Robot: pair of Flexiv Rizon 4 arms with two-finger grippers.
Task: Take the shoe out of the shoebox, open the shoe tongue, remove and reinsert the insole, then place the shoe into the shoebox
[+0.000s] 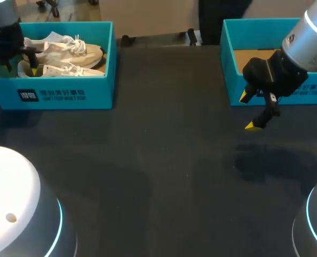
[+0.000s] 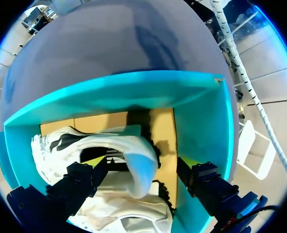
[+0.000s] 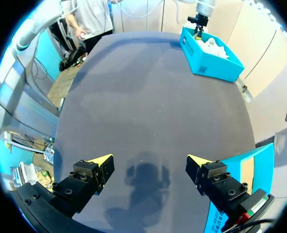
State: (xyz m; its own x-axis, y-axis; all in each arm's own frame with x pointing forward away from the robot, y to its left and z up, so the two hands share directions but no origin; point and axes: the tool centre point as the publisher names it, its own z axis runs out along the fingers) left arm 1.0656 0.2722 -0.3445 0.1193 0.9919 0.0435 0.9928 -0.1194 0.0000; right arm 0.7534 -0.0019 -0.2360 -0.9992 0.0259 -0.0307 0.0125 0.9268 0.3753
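We reach for a shoe (image 1: 67, 53) in the shoebox (image 1: 67, 93).
Head view: our left gripper (image 1: 27, 63) hangs over it. Left wrist view: fingers (image 2: 80, 182) wide astride the shoe, gripping nothing, so we centre before closing. Right wrist view: our right gripper (image 3: 148, 167) gapes empty above the table (image 3: 148, 97).

My left arm (image 1: 2, 21) stands at the far left corner of the surface (image 1: 164, 160). The left hand (image 2: 142, 165) points down, fingers wide apart. My right arm (image 1: 314, 37) comes in near the far right corner. The right hand (image 1: 249, 111) hangs high, fingers wide apart.
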